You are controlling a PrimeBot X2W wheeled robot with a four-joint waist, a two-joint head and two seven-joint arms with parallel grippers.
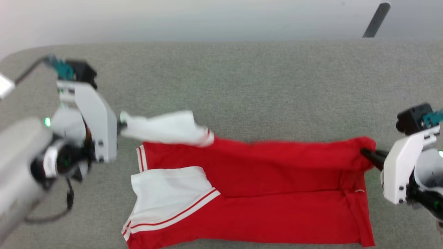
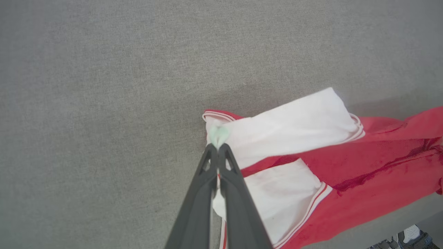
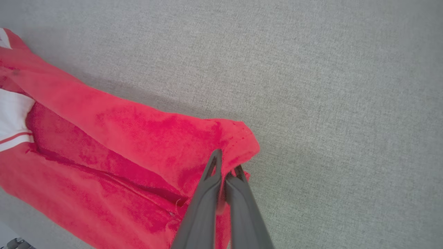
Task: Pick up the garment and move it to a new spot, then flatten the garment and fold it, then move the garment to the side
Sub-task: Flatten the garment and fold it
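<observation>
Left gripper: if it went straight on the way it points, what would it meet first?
The left gripper is shut on the jersey by its white sleeve; beyond that, probably the grey surface.

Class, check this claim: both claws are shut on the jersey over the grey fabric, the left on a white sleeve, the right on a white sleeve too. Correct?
One slip: the right claw is shut on a red corner of the jersey instead, as the right wrist view shows. The left claw does hold a white sleeve.
</observation>
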